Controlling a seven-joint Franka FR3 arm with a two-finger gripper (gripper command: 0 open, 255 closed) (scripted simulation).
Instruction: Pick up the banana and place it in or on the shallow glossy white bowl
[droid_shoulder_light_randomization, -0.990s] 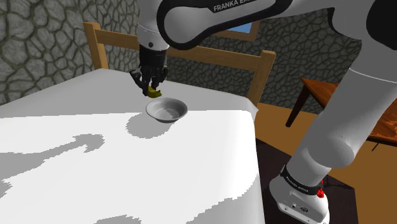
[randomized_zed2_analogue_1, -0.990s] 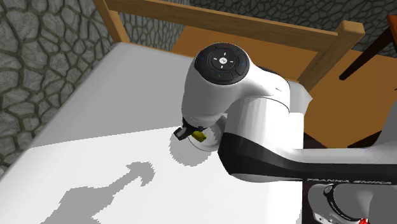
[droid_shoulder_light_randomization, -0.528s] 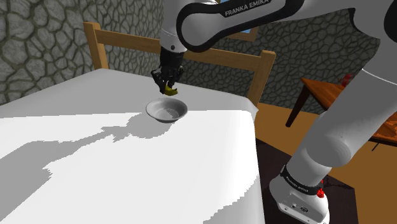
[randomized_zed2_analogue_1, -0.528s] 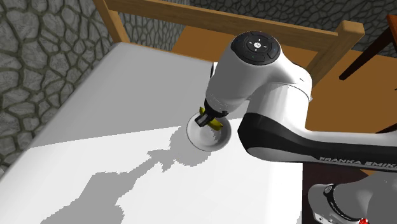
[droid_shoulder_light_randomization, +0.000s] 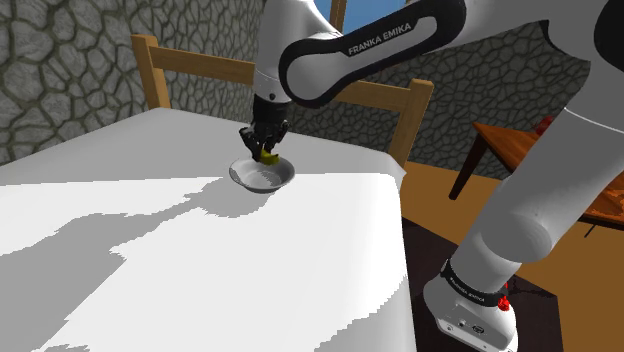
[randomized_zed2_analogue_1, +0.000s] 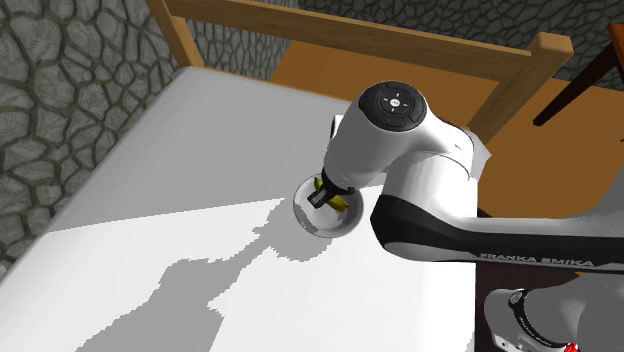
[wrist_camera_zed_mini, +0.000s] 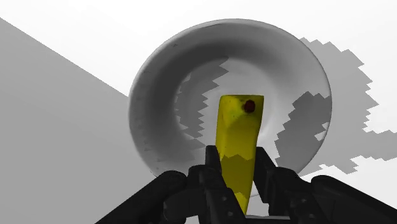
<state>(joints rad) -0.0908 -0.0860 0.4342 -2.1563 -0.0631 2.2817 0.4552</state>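
A yellow banana (wrist_camera_zed_mini: 238, 143) with a dark tip is clasped between the black fingers of my gripper (wrist_camera_zed_mini: 239, 175). It points down into the shallow white bowl (wrist_camera_zed_mini: 165, 83) directly beneath it. In the shoulder view the gripper (droid_shoulder_light_randomization: 264, 148) hangs just over the bowl (droid_shoulder_light_randomization: 262, 177), with a bit of the banana (droid_shoulder_light_randomization: 269, 155) showing between the fingers. In the second exterior view the arm covers most of the bowl (randomized_zed2_analogue_1: 306, 213); the banana (randomized_zed2_analogue_1: 337, 198) peeks out under the wrist.
The bowl sits on a table with a white cloth (droid_shoulder_light_randomization: 150, 250), near its far right corner in the shoulder view. A wooden chair back (droid_shoulder_light_randomization: 300, 85) stands behind the table. Another wooden table (droid_shoulder_light_randomization: 520, 150) is at the right. Stone walls lie behind.
The gripper has carried the banana rightwards in the shoulder view from beside the bowl to over it, and has come down closer to the bowl.
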